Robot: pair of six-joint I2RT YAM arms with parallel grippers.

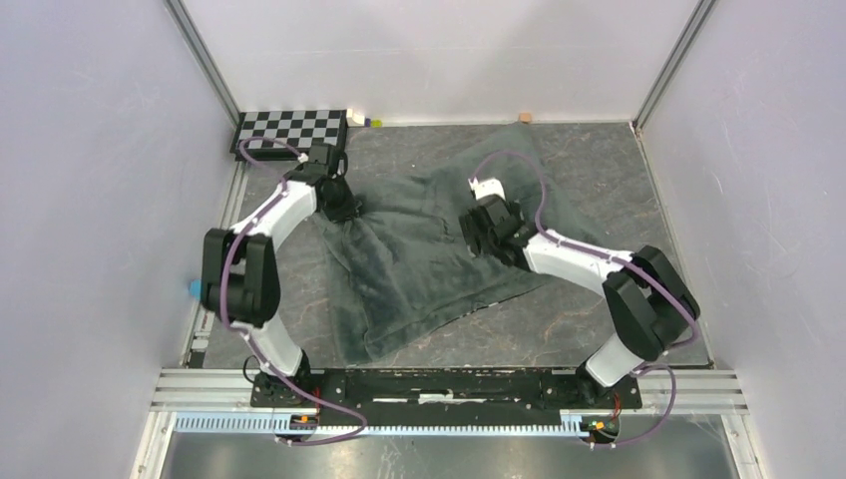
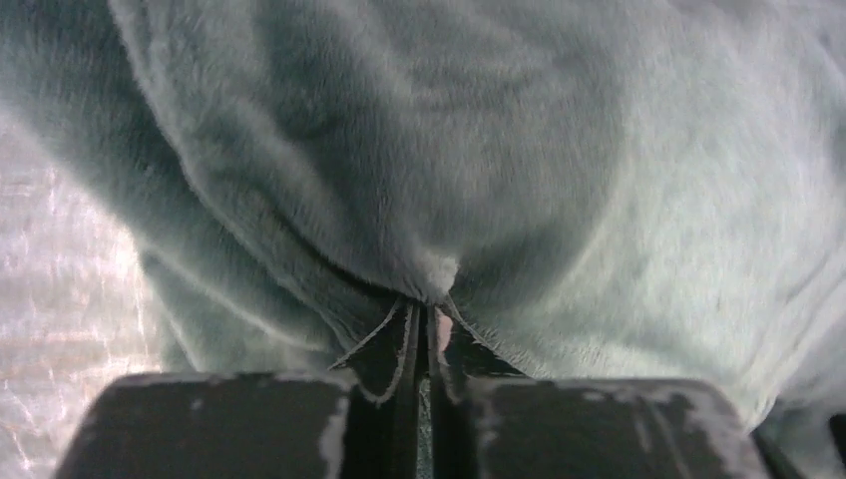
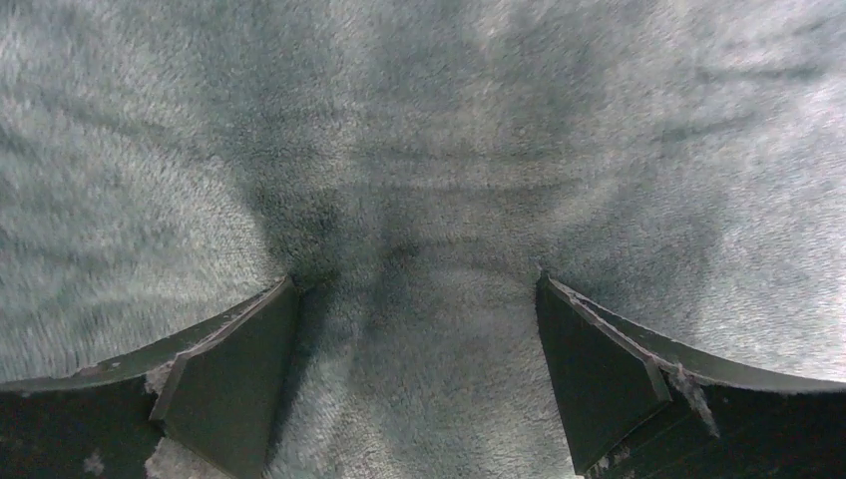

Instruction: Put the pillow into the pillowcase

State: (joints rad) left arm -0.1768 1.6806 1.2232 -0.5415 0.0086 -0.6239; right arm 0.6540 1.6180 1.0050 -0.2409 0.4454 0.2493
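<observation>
The pillowcase (image 1: 429,269) lies spread and rumpled over the middle of the bench (image 1: 619,170), its plain dark grey-green plush face up. It runs from the far left of the bench down towards the near middle, and one corner reaches up towards the far wall, right of centre.

The left arm (image 1: 279,210) reaches forward along the left side of the bench, and the left jaws sit at the far left edge of the cloth. In the left wrist view they are pressed together, pinching a small fold of the pillowcase (image 2: 599,200). The plush bunches into a ridge rising from the pinch, with creases fanning out to either side. At the left of that view a pale strip of bench (image 2: 50,279) shows beside the fabric.

The right arm (image 1: 569,259) bends in from the right side, and the right jaws hang over the middle of the cloth, a little right of centre. In the right wrist view they are spread wide, the two dark fingers (image 3: 229,389) well apart with only flat plush between them. The pillowcase (image 3: 419,120) fills that whole view. Whether the tips press into the cloth or only touch it, I cannot tell.

A checkerboard (image 1: 289,128) lies in the far left corner, beyond the cloth. A small wooden block (image 1: 525,118) sits against the far wall, just past the pillowcase's far corner
</observation>
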